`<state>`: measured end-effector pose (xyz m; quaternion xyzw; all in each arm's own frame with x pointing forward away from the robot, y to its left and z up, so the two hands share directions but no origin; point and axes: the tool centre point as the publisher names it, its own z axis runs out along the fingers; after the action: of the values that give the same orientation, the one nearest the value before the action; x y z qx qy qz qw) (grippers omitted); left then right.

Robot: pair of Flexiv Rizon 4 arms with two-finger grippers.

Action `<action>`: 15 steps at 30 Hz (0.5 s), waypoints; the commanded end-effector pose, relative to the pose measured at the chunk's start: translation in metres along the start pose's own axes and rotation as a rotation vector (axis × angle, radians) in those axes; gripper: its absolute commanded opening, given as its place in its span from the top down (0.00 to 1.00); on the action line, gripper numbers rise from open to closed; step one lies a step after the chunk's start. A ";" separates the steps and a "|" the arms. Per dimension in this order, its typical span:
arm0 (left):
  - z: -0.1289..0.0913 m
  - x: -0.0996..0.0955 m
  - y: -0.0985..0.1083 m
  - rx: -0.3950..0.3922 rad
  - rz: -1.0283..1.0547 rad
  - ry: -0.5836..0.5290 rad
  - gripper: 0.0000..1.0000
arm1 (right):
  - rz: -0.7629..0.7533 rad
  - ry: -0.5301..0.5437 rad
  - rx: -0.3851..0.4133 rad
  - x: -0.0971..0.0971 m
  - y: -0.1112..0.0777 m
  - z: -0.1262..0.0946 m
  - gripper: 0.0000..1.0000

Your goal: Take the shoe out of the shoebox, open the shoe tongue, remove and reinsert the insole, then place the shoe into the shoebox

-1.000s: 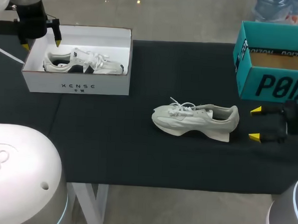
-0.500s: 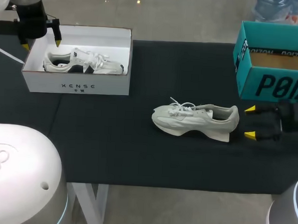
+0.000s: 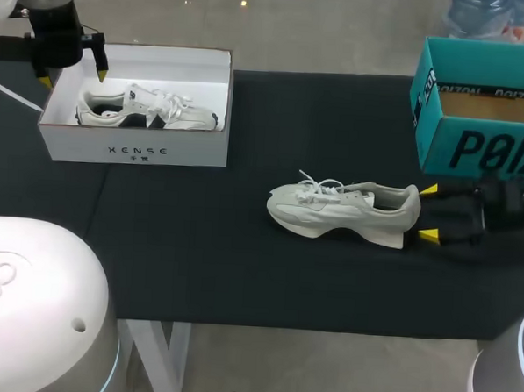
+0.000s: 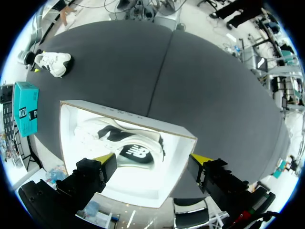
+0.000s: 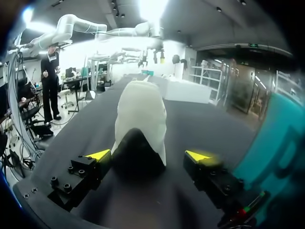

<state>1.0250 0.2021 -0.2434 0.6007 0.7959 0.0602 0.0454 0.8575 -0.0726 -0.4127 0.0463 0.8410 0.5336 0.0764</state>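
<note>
A pale shoe (image 3: 345, 211) lies on its sole in the middle of a black surface (image 3: 240, 274), outside any box. Its long axis runs across the surface, with the toe toward the left arm's side and the heel pointing at the right jaws. Those jaws are wide open and empty. Their yellow tips sit either side of the heel, seemingly not touching it. The right arm (image 3: 508, 204) is far nearer. A teal box (image 3: 475, 146) stands just beside it. Well apart, the left jaws hang open and empty over a white box (image 3: 133, 145) holding a second shoe (image 3: 148, 109).
</note>
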 end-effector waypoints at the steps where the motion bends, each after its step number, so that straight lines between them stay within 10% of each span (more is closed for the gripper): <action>1: 0.000 0.001 -0.001 -0.003 0.001 0.001 0.00 | 0.002 -0.012 -0.007 0.004 0.000 0.005 0.00; 15: 0.000 0.001 -0.001 -0.003 0.001 0.001 0.00 | 0.003 -0.005 -0.036 -0.001 0.005 0.024 0.00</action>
<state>1.0250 0.2021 -0.2434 0.6007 0.7959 0.0602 0.0454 0.8571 -0.0533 -0.4140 0.0483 0.8311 0.5482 0.0800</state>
